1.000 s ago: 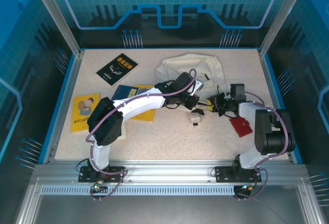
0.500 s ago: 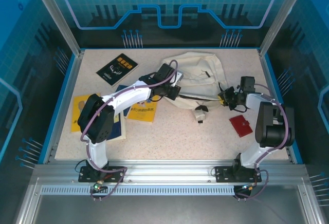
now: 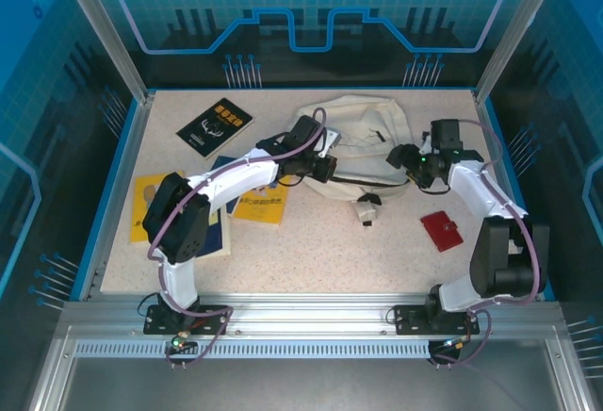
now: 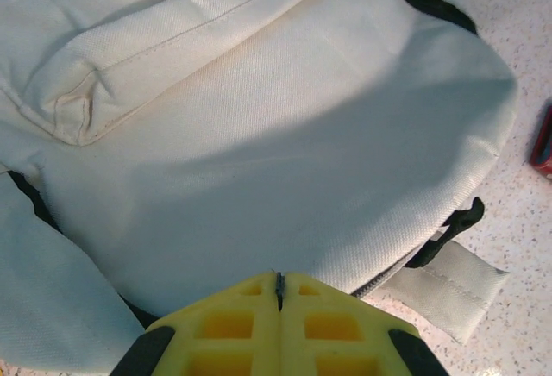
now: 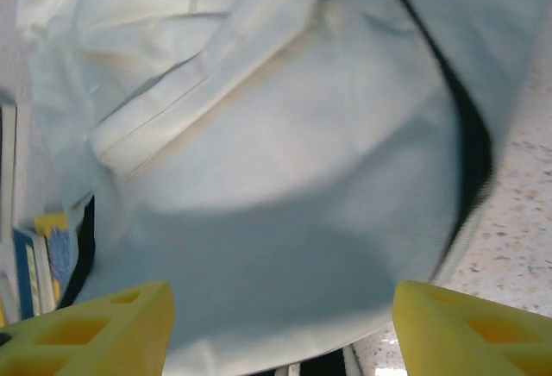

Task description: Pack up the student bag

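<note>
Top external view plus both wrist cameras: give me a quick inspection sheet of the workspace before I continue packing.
Surface: speckled table, no spills seen.
Job's things: student bag lying at the back, cream fabric, dark straps.
Clutter: black book, yellow book, blue-and-yellow book, red wallet, all outside the bag.
Tools: left tool shut at the bag's edge; right tool open over the bag, holding nothing.
Cables: purple cables run along both arms, no snag seen.
Surroundings: aluminium frame, blue panels.
</note>
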